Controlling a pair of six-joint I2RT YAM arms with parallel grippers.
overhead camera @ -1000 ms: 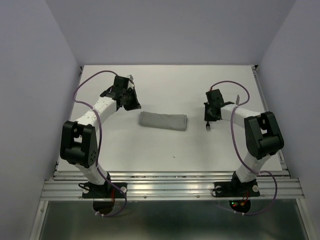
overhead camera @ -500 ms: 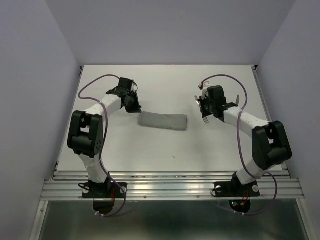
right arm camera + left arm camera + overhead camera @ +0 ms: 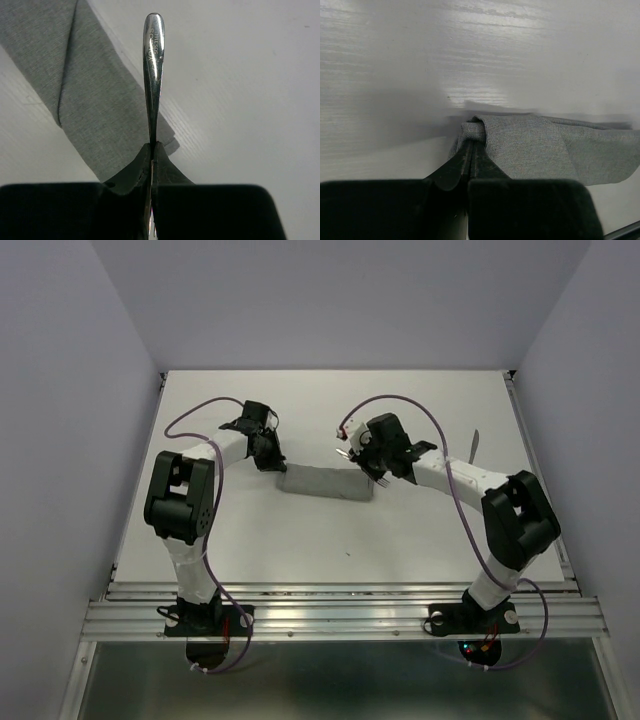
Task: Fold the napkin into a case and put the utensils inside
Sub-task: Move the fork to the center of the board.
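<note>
Left tool (image 3: 471,146): clenched on a bunched fold at the left end of the case (image 3: 327,481), low against the tabletop (image 3: 400,540).
Why I hold there: as I judge it, to pin that end so the thin cloth cannot slide when something is pushed in from the other end. The pinch may also lift a layer, but I cannot tell that from here.
Right tool (image 3: 152,148): clenched on a slim silver utensil (image 3: 152,60). The grip is partway along the shaft, and the rounded handle end sticks out past the fingers.
Which utensil: the tines show just below the tool in the top view, so it is a fork.
Where it is: at the right end of the case. In the right wrist view the handle stands out over bare tabletop, meeting the edge of the grey cloth only near the fingers. I cannot tell whether it touches the cloth.
Why the shaft grip: I think it leaves one end free to lead into the pocket.
Case: a narrow layered strip lying flat between my two tools, with a fold line showing near its right end.
Other utensil (image 3: 474,443): lies on the tabletop well to the right, apart from the case and untouched.
Step in hand: folding looks done, and I am lining up the first piece at the pocket.
Next move calls for: a shallow slide between layers, with the left end anchored.
Risk: the tip could catch the top layer and drag the floppy strip out of shape.
</note>
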